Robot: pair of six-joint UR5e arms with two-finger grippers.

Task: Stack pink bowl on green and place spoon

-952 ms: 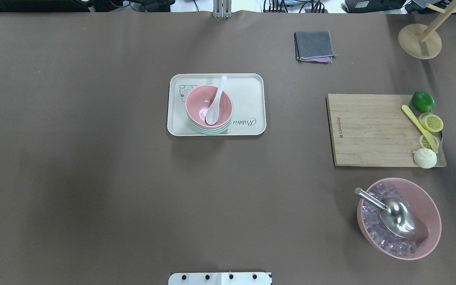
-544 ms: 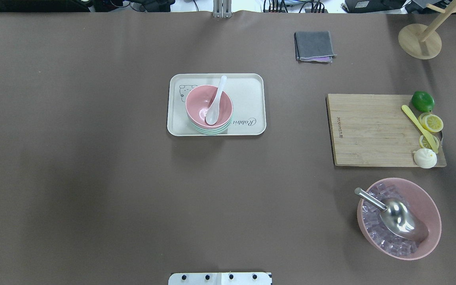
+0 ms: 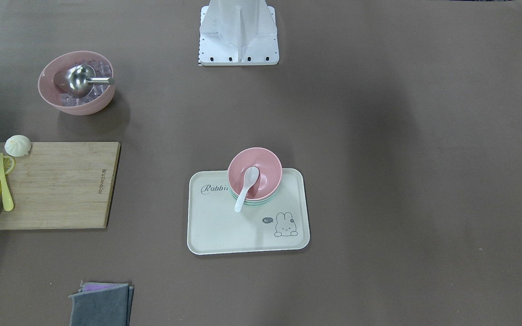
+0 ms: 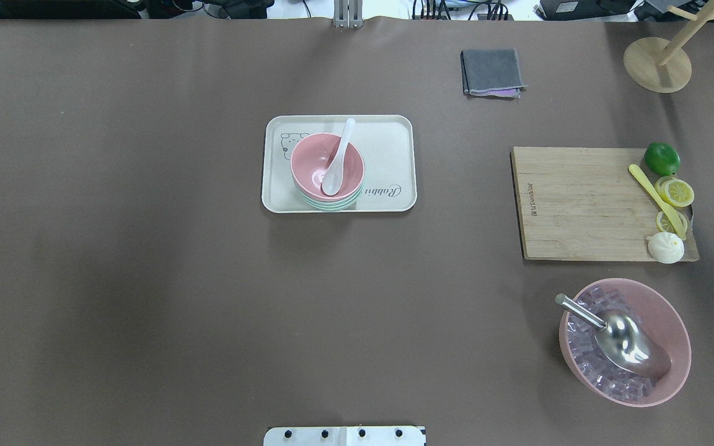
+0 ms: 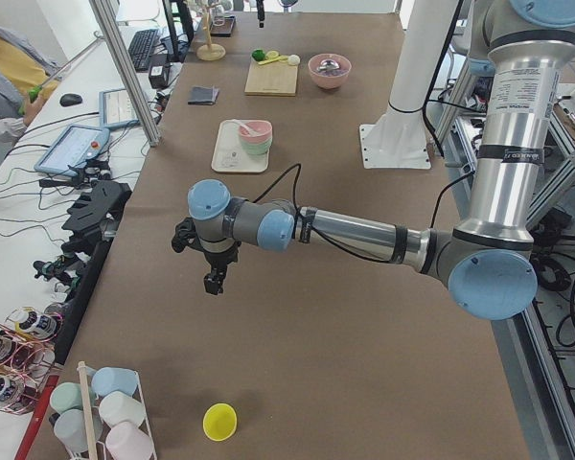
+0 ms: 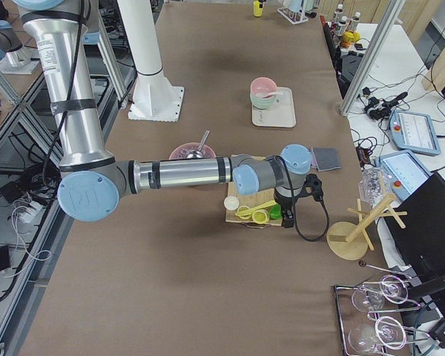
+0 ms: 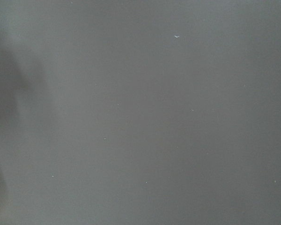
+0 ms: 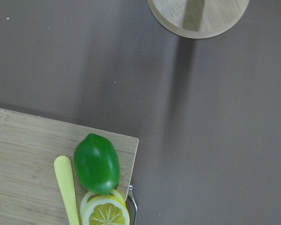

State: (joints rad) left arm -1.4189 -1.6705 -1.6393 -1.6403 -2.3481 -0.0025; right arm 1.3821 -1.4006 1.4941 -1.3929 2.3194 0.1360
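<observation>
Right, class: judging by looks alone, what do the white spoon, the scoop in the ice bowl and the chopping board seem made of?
The white spoon looks like glossy ceramic or melamine, smooth with a faint sheen; which one is unclear. The scoop: polished metal, mirror-like reflections. The chopping board: bamboo or wood, pale strips with grain, matte.

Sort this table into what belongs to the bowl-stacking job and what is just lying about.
Job: small pink bowl, mint green bowls under it, white soup spoon in it.

Lying about: rabbit tray, pink ice bowl, metal scoop, cutting board, yellow knife, lime, lemon slices, bun, grey cloth, wooden stand.
</observation>
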